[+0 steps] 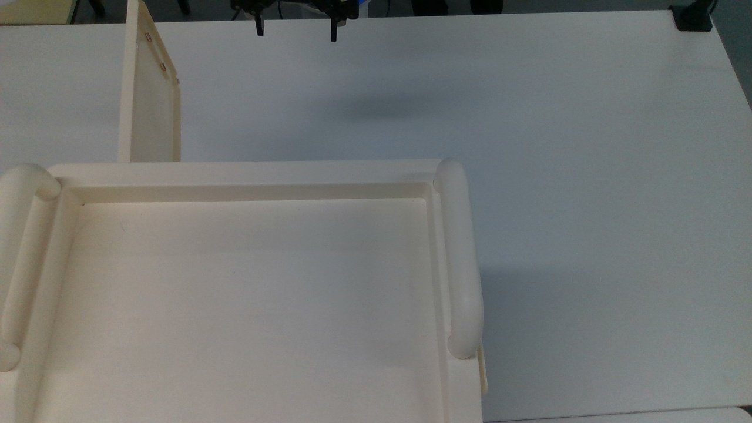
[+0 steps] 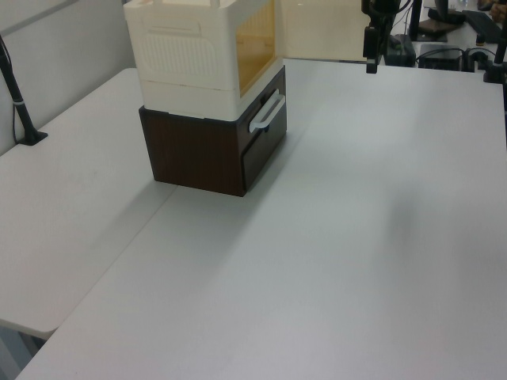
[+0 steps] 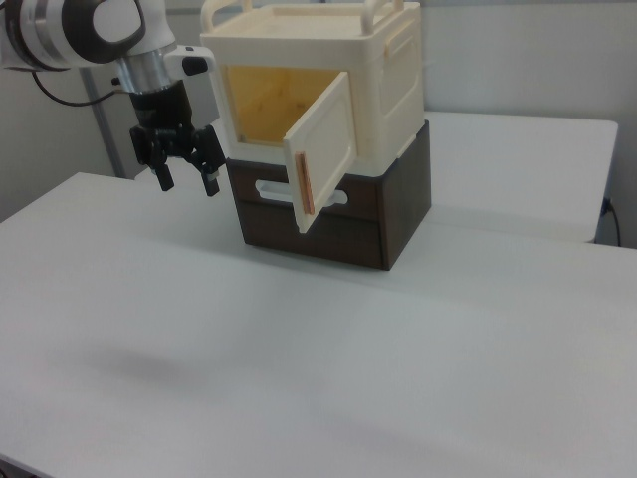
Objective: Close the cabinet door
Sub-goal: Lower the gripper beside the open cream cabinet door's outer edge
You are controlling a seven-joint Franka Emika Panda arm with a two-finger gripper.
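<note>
The cream cabinet (image 3: 383,75) stands on a dark brown drawer unit. Its cabinet door (image 3: 323,154) is swung open, with a reddish-brown strip along its free edge and the yellowish inside showing behind it. In the top view the cabinet door (image 1: 150,94) juts out from the left corner of the recessed cabinet top (image 1: 247,176) towards the far edge. My gripper (image 3: 187,184) hangs open and empty above the table, to the right view's left of the cabinet, apart from the door. My gripper (image 1: 296,36) sits at the top view's upper edge, right of the door. The door (image 2: 321,28) and gripper (image 2: 371,59) appear at the left view's top.
The dark brown drawer unit (image 2: 198,150) has a white handle (image 2: 265,115) on its front. The white table (image 1: 529,147) stretches wide to the top view's right. A black clamp (image 1: 693,17) grips its far right corner. A black post (image 2: 20,103) stands at the left view's left.
</note>
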